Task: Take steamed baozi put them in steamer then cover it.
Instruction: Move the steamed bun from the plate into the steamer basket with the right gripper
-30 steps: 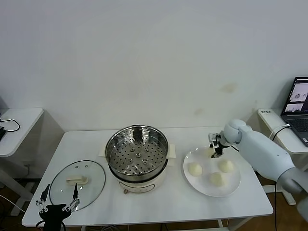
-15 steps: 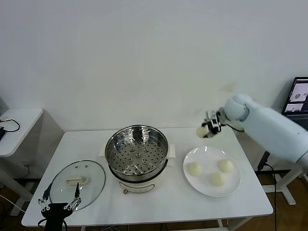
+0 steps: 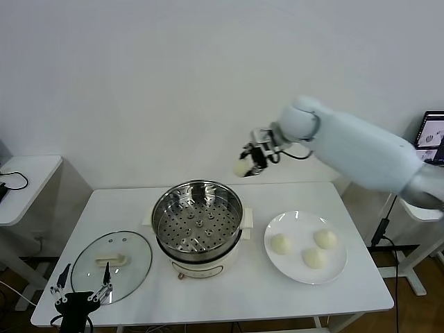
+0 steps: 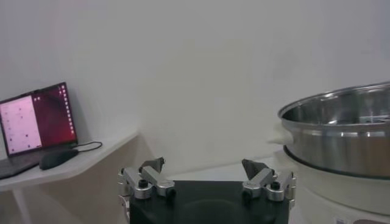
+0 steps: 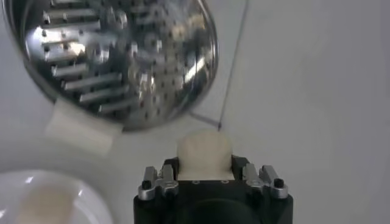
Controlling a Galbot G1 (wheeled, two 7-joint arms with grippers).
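From the head camera you see the right gripper (image 3: 251,161) clamped on one steamed baozi (image 3: 241,168), held high just beyond the steamer (image 3: 198,223) rim so it can clear the steel wall before lowering; three more buns (image 3: 306,246) wait on the plate (image 3: 274,262) beside the steamer, and the cover (image 3: 112,266) lies flat on its other side. Your left wrist camera shows the left gripper (image 4: 207,181) parked low beside the steamer, fingers spread and empty. Your right wrist camera looks down past the pinched bun at the perforated tray (image 5: 103,55), which holds no bun.
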